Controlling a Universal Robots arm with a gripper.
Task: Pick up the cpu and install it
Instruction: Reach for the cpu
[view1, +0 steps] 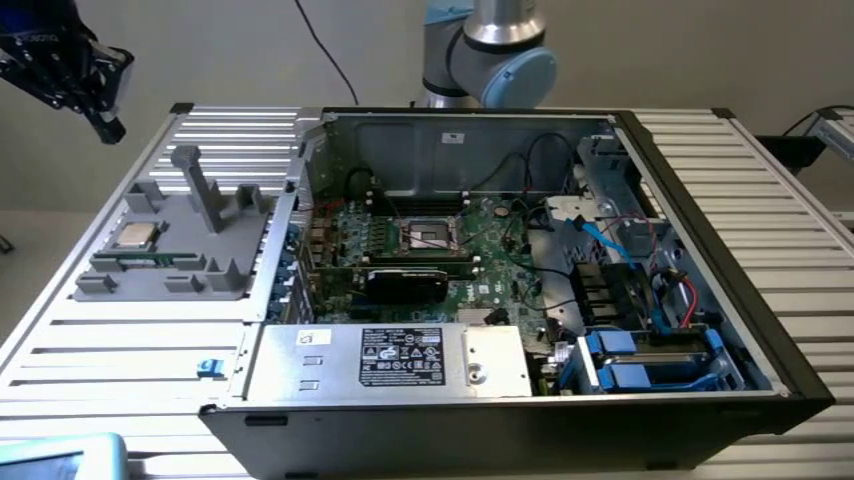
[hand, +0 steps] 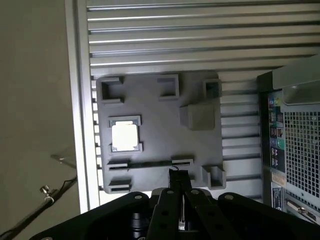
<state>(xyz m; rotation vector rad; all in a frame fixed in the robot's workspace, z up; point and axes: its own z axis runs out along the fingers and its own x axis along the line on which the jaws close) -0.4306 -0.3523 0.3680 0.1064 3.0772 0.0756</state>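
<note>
arm (view1: 487, 50) cropped above, computer case (hand: 295, 150) cropped

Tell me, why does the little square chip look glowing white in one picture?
In the wrist view, light bounces off the shiny cpu, so it glares white against the grey tray; in the exterior view the cpu looks plain silver-grey, and the computer case is dim inside.
</note>
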